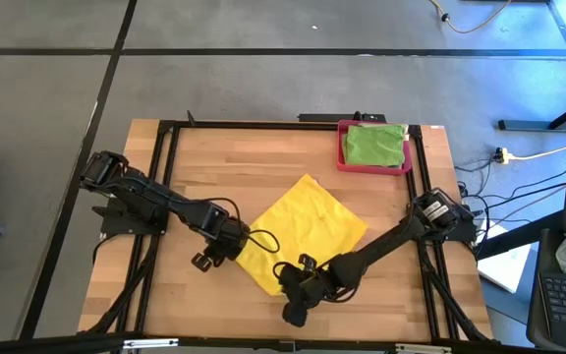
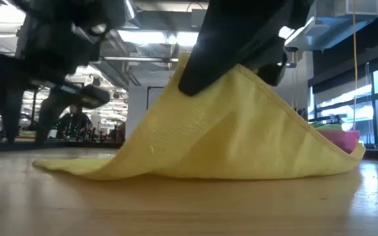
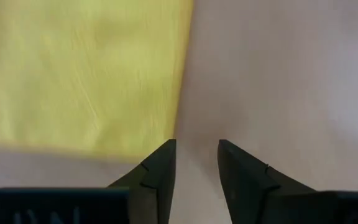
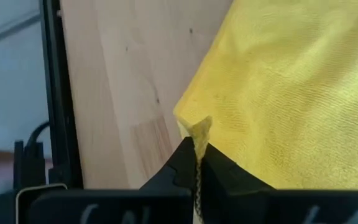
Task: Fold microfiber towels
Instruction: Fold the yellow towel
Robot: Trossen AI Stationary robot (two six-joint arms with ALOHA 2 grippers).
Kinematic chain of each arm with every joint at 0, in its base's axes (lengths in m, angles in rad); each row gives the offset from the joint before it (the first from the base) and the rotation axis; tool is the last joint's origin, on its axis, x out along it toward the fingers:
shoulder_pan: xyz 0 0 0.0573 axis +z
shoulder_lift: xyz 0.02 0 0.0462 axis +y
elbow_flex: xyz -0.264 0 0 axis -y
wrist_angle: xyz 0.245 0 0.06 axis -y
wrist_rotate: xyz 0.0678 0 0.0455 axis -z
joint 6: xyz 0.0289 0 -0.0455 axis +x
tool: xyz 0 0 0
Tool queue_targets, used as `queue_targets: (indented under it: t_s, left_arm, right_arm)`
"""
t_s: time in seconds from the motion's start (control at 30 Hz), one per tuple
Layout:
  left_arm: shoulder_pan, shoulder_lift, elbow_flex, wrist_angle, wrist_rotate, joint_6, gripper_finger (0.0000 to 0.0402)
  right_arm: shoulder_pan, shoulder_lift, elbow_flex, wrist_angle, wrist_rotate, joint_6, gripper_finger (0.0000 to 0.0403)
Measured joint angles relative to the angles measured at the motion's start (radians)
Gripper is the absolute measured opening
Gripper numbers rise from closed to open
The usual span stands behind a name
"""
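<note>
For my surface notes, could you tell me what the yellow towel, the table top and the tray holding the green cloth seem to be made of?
Yellow towel: soft woven fabric, matte, likely microfibre; a fine ribbed weave shows and it drapes in folds where the right gripper pinches its corner.
Table top: wood, apparently jointed light planks with visible grain, satin finish.
Tray: rigid and pink-red, probably plastic; the material is not certain from here.

Even overhead light, soft shadows, blurry close foreground.

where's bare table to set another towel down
Bare wood lies at the far left, between the black frame and the pink tray, above the yellow towel. The near middle is crowded: left gripper and right gripper flank the towel.
</note>
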Motion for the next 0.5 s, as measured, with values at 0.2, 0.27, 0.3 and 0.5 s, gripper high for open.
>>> queue_targets:
  t_s: [0.2, 0.27, 0.3, 0.5]
  left_arm:
    - [-0.038, -0.004, 0.014, 0.105, -0.009, -0.021, 0.0111]
    - [-0.05, -0.004, 0.014, 0.102, -0.016, -0.018, 0.0112]
    - [-0.054, -0.004, 0.014, 0.099, -0.03, -0.018, 0.0112]
    - [-0.07, -0.003, 0.014, 0.091, -0.105, -0.018, 0.0112]
  right_arm:
    - [0.008, -0.005, 0.0, 0.023, 0.034, 0.063, 0.0009]
    - [0.009, -0.005, 0.0, 0.02, 0.035, 0.063, 0.0009]
    - [0.009, -0.005, 0.0, 0.02, 0.035, 0.063, 0.0009]
    - [0.01, -0.025, 0.0, 0.023, 0.044, 0.062, 0.0004]
